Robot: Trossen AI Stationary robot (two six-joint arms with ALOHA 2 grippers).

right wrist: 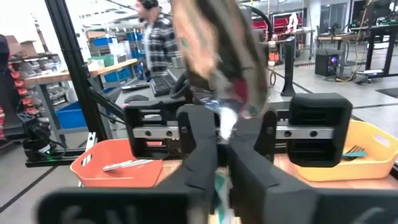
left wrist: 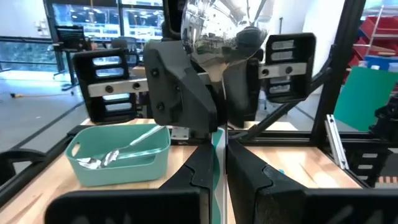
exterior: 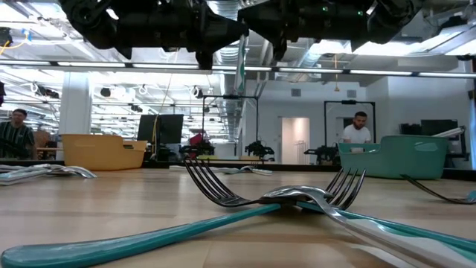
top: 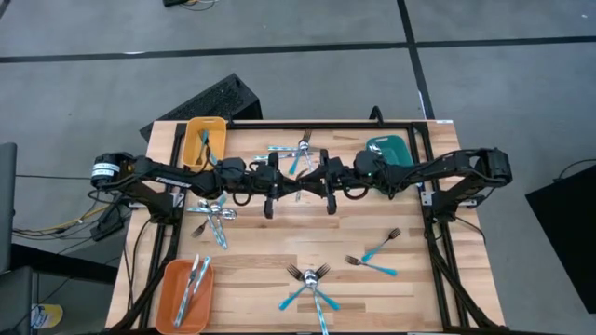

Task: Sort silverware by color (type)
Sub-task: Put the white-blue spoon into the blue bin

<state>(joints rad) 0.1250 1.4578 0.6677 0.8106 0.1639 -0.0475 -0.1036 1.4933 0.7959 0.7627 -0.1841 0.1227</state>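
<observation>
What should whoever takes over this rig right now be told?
Left tool: shut on the spoon, held upright above mid-table.
Right tool: facing it, closing on the same spoon; handover underway.
Done: pieces lie in the yellow tray, teal tray and orange tray.
Left: finish the handover, probably toward the teal tray, which holds spoons. Loose on the table: front forks, right forks, left pile, back pieces.
</observation>
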